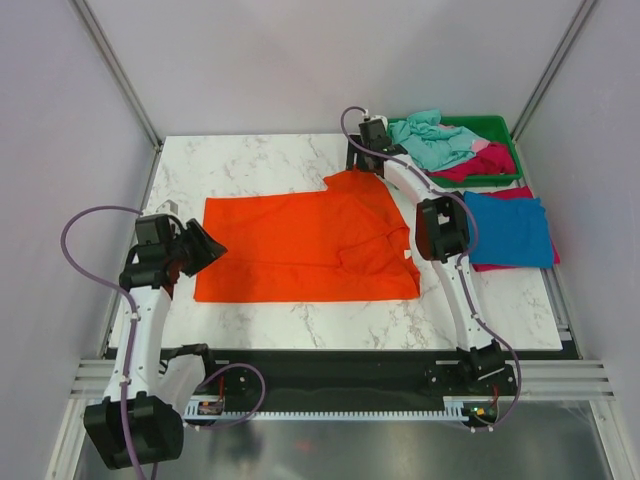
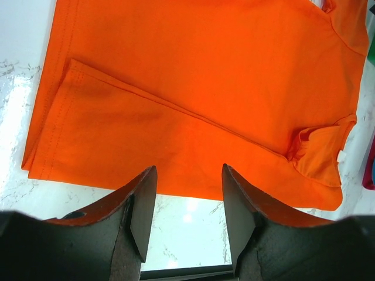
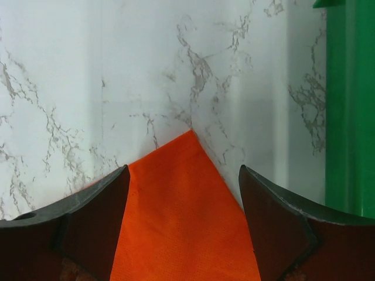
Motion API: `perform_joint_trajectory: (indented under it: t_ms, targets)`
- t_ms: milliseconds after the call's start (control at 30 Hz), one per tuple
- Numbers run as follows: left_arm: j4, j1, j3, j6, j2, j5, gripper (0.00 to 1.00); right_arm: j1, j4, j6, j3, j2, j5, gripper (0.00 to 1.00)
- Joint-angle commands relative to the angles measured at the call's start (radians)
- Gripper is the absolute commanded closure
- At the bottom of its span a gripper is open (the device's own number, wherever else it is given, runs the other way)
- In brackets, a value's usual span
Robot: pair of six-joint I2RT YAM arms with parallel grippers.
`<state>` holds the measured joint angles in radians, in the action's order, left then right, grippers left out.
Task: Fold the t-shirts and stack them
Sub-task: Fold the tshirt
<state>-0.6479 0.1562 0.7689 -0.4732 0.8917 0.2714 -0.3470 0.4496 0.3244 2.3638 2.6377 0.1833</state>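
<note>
Fold in hand: orange shirt [image 1: 310,250] mid-table; left gripper [image 1: 205,248] part open, empty, by left hem; right gripper [image 3: 184,175] open astride sleeve tip [image 3: 188,153] toward far edge. Next: pinch tip, fold inward.

your white marble-patterned table [image 1: 260,160] carries a bright orange fabric t-shirt [image 1: 300,250], partly folded. to your right lie a green plastic tray [image 1: 503,135] and a magenta-pink tee [image 1: 500,266] under a blue tee [image 1: 510,230].

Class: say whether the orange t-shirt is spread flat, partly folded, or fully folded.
Partly folded: the orange t-shirt lies flat, one side lapped over itself along a long crease.
</note>
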Motion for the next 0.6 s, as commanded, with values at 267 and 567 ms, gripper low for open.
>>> perform_joint_trajectory:
  t_ms: [267,567]
  targets:
    - [0.036,-0.007,0.023,0.025,0.064,-0.02,0.45,-0.01,-0.126,0.034,-0.081,0.004,-0.047,0.71]
    - [0.051,-0.046,0.424,0.016,0.433,-0.252,0.43,-0.007,-0.242,0.035,-0.285,-0.067,-0.076,1.0]
